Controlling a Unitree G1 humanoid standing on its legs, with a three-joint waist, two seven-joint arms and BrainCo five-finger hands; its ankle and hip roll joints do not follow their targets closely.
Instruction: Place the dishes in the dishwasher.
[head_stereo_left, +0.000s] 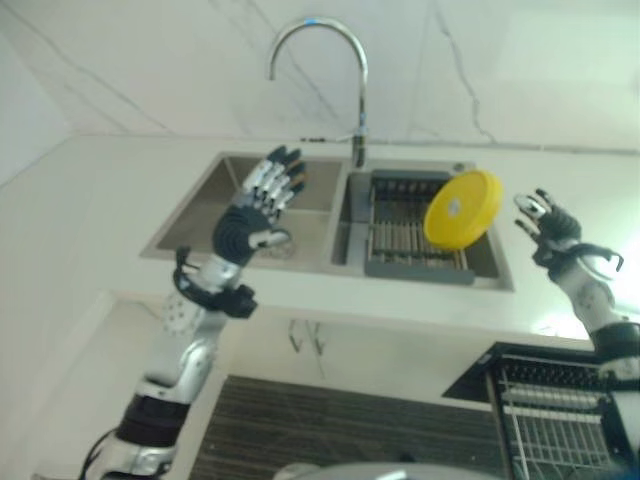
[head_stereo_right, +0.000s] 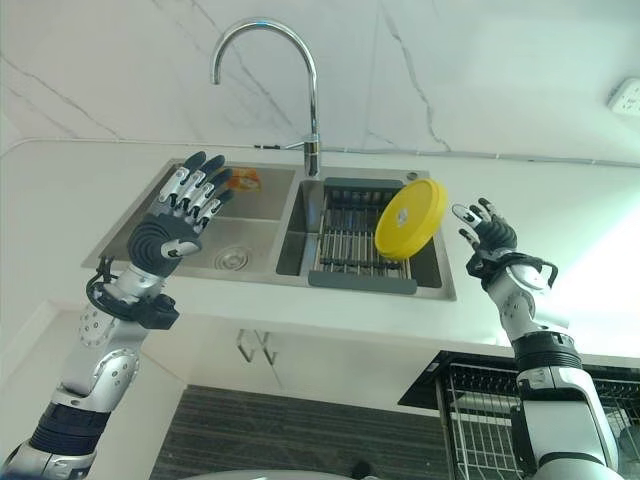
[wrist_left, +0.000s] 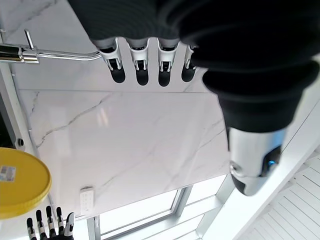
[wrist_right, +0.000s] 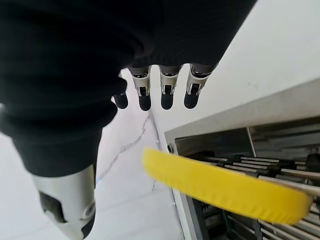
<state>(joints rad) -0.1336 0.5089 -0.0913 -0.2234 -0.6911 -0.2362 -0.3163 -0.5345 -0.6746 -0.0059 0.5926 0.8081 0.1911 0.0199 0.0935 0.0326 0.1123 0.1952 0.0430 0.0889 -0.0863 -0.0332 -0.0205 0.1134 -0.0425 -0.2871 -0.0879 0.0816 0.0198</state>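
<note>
A yellow plate (head_stereo_left: 462, 208) stands on edge at the right end of a dark dish rack (head_stereo_left: 400, 240) inside the sink's right basin, leaning toward the counter. My right hand (head_stereo_right: 490, 238) is raised just right of the plate with straight fingers (wrist_right: 167, 85), open and apart from it. My left hand (head_stereo_left: 262, 200) is held up over the left basin, its fingers (wrist_left: 142, 62) spread and holding nothing. The left wrist view also catches the plate (wrist_left: 20, 182) and the right hand (wrist_left: 50, 227).
A tall curved faucet (head_stereo_right: 290, 60) rises behind the double steel sink (head_stereo_right: 130, 240). A small orange item (head_stereo_right: 245, 180) lies at the back of the left basin. The dishwasher's wire rack (head_stereo_left: 545, 410) is pulled out at the lower right, below the white counter.
</note>
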